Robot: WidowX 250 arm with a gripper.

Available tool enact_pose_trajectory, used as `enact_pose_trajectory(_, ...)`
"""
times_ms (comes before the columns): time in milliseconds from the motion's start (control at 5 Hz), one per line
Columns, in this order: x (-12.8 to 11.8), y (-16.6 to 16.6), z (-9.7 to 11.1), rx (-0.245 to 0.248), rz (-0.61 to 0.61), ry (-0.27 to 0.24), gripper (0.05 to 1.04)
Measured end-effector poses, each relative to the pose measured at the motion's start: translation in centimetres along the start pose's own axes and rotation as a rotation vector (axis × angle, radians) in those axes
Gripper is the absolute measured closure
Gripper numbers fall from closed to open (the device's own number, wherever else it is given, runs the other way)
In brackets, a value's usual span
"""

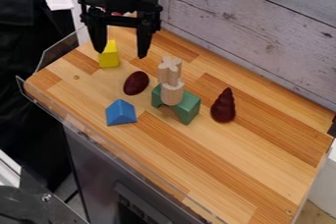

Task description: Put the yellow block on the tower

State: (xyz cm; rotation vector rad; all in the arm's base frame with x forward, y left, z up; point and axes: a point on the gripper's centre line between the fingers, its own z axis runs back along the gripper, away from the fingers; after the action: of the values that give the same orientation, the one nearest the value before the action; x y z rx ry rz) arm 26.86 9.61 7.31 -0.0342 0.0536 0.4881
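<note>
One yellow block (109, 57) stands near the upper-left edge of the desk (230, 154), just beside the view's left finger of my spread, empty hand (121, 53); I should probably centre over it before lowering.

A wall (242, 26) of whitewashed, knotted planks runs along the far edge of the bench (263, 174), whose top is striped in light and darker wood. Clear plastic guards (58, 50) line its left and near edges, above a grey cabinet (98, 169); beyond the near right corner shows tan floor (315, 212).
</note>
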Motion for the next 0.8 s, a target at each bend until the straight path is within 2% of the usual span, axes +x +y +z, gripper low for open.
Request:
enact_pose_trajectory(200,-0.3,0.0,-0.8,0.003,0.000,0.031,0.085)
enact_pose_trajectory(400,0.4,0.1,-1.4,-0.027,0.016,0.027,0.085)
enact_pose_trajectory(800,2.4,2.1,-2.1,-0.050,0.094,0.060,0.085)
